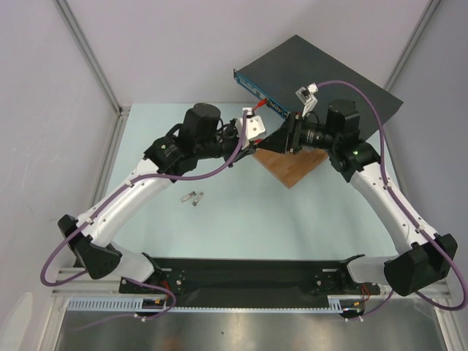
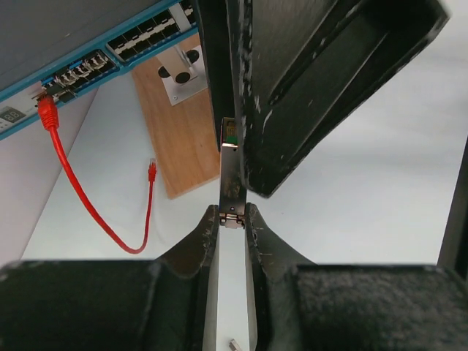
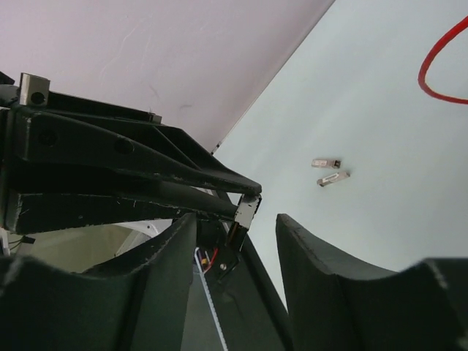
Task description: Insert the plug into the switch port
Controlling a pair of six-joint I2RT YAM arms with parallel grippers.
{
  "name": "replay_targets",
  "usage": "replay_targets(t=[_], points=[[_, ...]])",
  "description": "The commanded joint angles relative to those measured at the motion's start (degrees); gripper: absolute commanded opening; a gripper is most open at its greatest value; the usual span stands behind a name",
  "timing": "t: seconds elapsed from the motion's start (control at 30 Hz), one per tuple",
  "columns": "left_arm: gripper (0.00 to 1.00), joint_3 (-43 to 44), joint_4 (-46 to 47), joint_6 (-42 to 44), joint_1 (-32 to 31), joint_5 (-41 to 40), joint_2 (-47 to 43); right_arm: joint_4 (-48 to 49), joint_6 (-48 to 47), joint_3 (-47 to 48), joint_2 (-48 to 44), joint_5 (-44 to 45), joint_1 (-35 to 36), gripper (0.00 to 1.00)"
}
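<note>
The switch (image 1: 314,77) is a flat dark box at the back, its blue port-lined front edge (image 2: 124,51) facing the arms. My left gripper (image 2: 232,213) is shut on one end of the plug (image 2: 230,175), a thin metal module held roughly level above the table. My right gripper (image 3: 236,217) is open, and the plug's (image 3: 247,210) other end lies between its fingers (image 3: 307,256) without a clear touch. Both grippers meet in front of the switch, over the near edge of the wooden board (image 1: 296,167).
A red cable (image 2: 80,197) is plugged into the switch's left ports and loops down onto the table. A metal bracket (image 2: 181,69) sits on the wooden board. Two spare modules (image 1: 194,197) lie on the table to the left.
</note>
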Motion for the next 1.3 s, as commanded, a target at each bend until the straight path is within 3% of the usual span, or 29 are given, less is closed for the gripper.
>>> replay_targets(t=[0.0, 0.13, 0.27, 0.33, 0.4, 0.43, 0.5, 0.57, 0.67, 0.8, 1.27], points=[[0.00, 3.55, 1.91, -0.96, -0.70, -0.90, 0.35, 2.45, -0.37, -0.01, 0.10, 0.88, 1.38, 0.51], [0.00, 3.81, 1.92, -1.05, -0.88, 0.32, 0.18, 2.36, -0.29, -0.19, 0.36, 1.32, 1.47, 0.35], [0.00, 2.94, 2.35, -1.13, -0.97, 1.12, -0.70, 2.62, -0.37, -0.01, 0.53, 0.53, 1.29, 0.00], [0.01, 1.63, 3.58, -1.75, -0.97, 0.51, -1.84, 3.76, -0.02, -0.36, 0.45, -1.48, 1.03, 0.00], [0.09, -0.13, 5.94, -2.45, -0.97, -0.20, -4.11, 6.04, 1.81, -1.06, 0.18, -3.15, 0.33, 0.00], [0.14, -1.27, 6.91, -2.63, -0.97, -1.16, -5.26, 7.18, 2.87, -1.85, 0.10, -5.16, -0.46, 0.00], [0.44, -5.49, 9.63, -3.41, -0.79, -2.65, -7.11, 11.73, 4.98, -2.99, -0.25, -7.80, -1.08, 0.00], [0.66, -10.41, 14.20, -4.90, -0.44, -2.67, -10.97, 16.58, 9.63, -5.01, -0.87, -11.59, -1.43, 0.00], [0.76, -17.60, 20.97, -5.79, 0.52, -1.00, -16.58, 23.44, 15.61, -6.94, -1.05, -14.49, -1.17, 0.00], [0.77, -23.51, 26.87, -5.27, 0.70, -0.82, -20.56, 29.16, 20.36, -8.09, -0.87, -16.34, -0.47, 0.00], [0.57, -28.71, 36.80, -2.98, 0.61, 5.07, -23.20, 34.44, 27.31, -10.38, -0.96, -16.34, 1.38, 0.00]])
